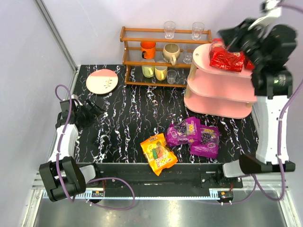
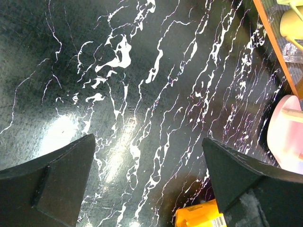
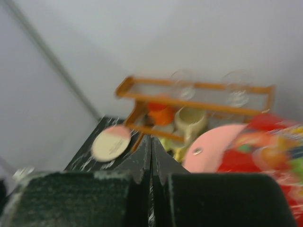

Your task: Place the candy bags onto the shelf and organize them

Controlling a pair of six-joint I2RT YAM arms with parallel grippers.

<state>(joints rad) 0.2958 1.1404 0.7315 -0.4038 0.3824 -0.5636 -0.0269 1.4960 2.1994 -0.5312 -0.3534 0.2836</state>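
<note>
Red candy bags (image 1: 227, 59) atop pink shelf (image 1: 222, 87)

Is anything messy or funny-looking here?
A bit messy, yes. The red bags lie side by side on the top board of the pink shelf. On the table, the two purple bags overlap, and the orange bag lies crooked near the front edge.

I log a black marbled table (image 1: 132, 118). At its far edge stands a brown wooden rack (image 1: 142, 30): two clear glasses (image 1: 169, 29) on top, an orange mug (image 1: 148, 49) and a cream mug (image 1: 171, 53) mid-tier, pale cups (image 1: 161, 72) below. A pink-and-cream plate (image 1: 102, 81) lies left of the rack.
</note>
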